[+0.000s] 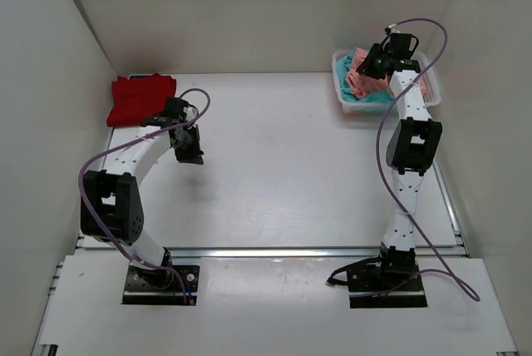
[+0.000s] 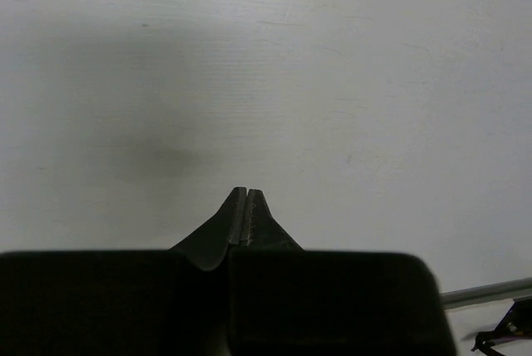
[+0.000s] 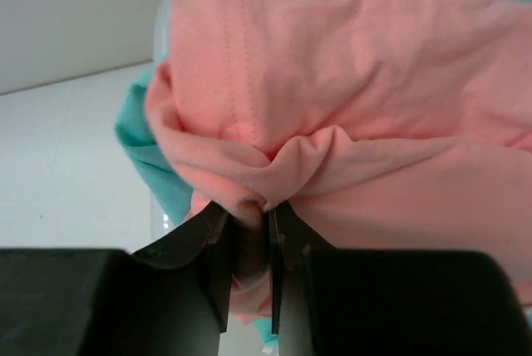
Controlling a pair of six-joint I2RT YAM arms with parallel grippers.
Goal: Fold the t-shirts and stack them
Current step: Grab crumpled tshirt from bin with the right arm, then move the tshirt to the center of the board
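A deep red t-shirt [image 1: 138, 98] lies folded at the table's back left. My left gripper [image 1: 190, 153] is shut and empty over bare table just right of it; in the left wrist view its gripper [image 2: 247, 192] shows both jaws pressed together. The salmon-pink t-shirt [image 1: 362, 76] lies crumpled on the teal-green t-shirt [image 1: 371, 99] in the white basket [image 1: 344, 105] at the back right. My right gripper [image 1: 373, 63] is over the basket. In the right wrist view my right gripper [image 3: 264, 210] is shut on a fold of the salmon-pink t-shirt [image 3: 349, 98], with the teal-green t-shirt [image 3: 145, 152] beneath.
White walls close the table in at the left, back and right. The basket stands against the right wall. A metal rail [image 1: 274, 251] runs along the table's near edge, in front of both arm bases.
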